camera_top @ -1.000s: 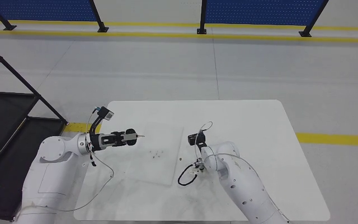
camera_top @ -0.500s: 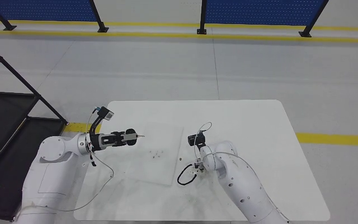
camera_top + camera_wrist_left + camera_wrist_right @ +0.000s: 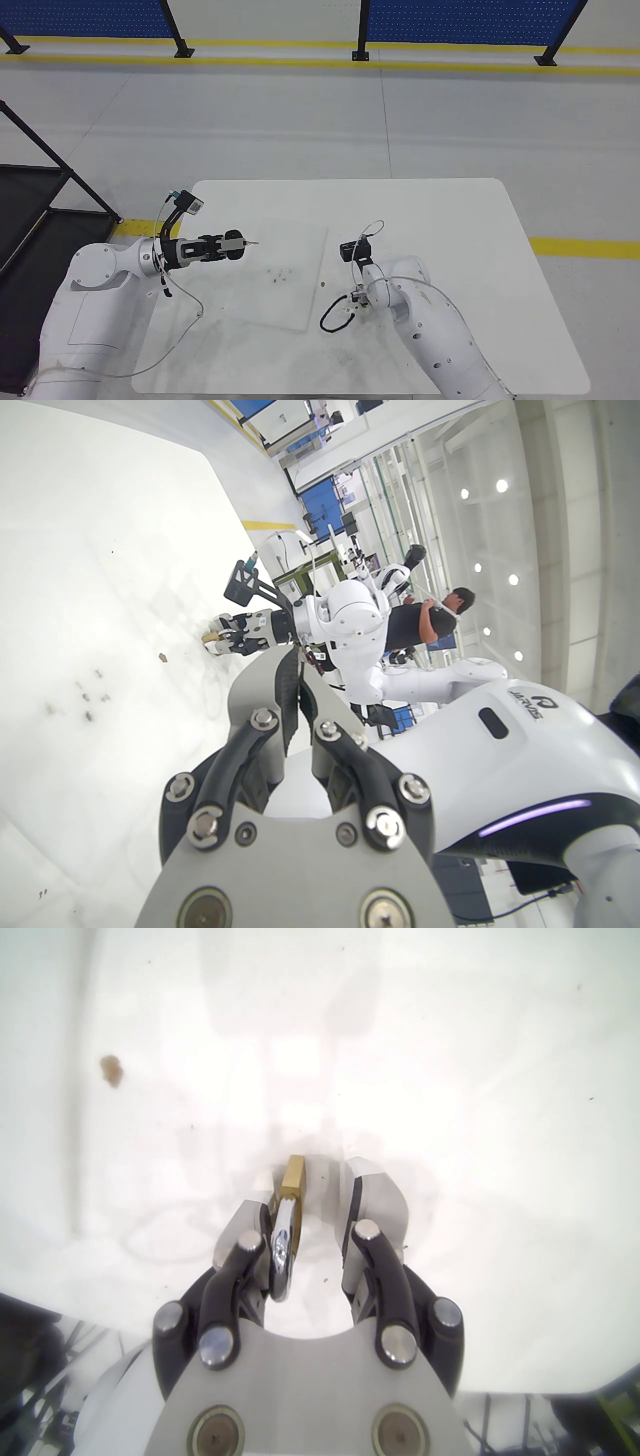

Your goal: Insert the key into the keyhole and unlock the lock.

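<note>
My left gripper (image 3: 241,243) hovers over the table's left side, shut on a small key (image 3: 250,242) whose tip pokes out toward the middle. In the left wrist view its fingers (image 3: 280,695) press together and hide the key. A brass padlock (image 3: 292,1174) with a silver shackle (image 3: 281,1248) stands edge-on between the fingers of my right gripper (image 3: 312,1175). It leans on one finger, and a gap shows to the other, so the gripper is open. The left wrist view shows the right gripper (image 3: 216,639) low on the table with the padlock (image 3: 210,635) at its tips.
A thin translucent mat (image 3: 290,300) lies on the white table (image 3: 450,215), with small dark specks (image 3: 278,270) on it and a brown speck (image 3: 111,1070) near the padlock. A black cable (image 3: 333,316) loops beside the right wrist. A black cart (image 3: 30,220) stands left of the table.
The right wrist has shifted slightly right and toward the table's front. The left arm with the key has stayed still.
</note>
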You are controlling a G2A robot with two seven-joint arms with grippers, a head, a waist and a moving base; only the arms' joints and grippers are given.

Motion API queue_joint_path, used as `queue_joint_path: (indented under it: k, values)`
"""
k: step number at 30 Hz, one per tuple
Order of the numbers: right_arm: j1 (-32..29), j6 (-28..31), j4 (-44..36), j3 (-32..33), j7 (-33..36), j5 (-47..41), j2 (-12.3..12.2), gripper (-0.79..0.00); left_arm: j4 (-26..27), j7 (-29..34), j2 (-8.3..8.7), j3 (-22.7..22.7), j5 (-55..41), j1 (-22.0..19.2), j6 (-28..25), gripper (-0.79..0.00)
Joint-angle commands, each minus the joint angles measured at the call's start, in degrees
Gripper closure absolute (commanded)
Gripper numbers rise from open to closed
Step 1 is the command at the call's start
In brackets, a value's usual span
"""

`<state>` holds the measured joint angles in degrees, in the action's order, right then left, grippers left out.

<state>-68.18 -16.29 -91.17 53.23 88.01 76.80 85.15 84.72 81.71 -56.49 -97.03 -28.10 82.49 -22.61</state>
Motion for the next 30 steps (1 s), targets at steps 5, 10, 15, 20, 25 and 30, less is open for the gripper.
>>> queue_joint_path:
  k: [5,10,15,20,25,30]
  values:
    - [-0.52,0.00,-0.53,-0.05,-0.01,-0.08,-0.18,0.000,0.00,0.00,0.00,0.00,0.00,0.00,0.00,0.000]
    - [-0.36,0.00,-0.24,0.00,-0.01,-0.55,-0.28,0.000,0.00,0.00,0.00,0.00,0.00,0.00,0.00,0.000]
    - [-0.77,0.00,-3.11,3.10,-0.01,-7.40,-0.28,0.000,0.00,0.00,0.00,0.00,0.00,0.00,0.00,0.000]
    - [-1.39,-0.04,-5.71,11.05,-0.04,-18.28,-0.68,0.000,0.00,0.00,0.00,0.00,0.00,0.00,0.00,0.000]
    - [-2.46,1.35,-5.05,18.93,-2.52,-36.21,-0.77,0.000,0.00,0.00,0.00,0.00,0.00,0.00,0.00,0.000]
    - [-2.05,9.13,2.04,24.46,-7.00,-55.31,-0.81,0.000,0.00,0.00,0.00,0.00,0.00,0.00,0.00,0.000]
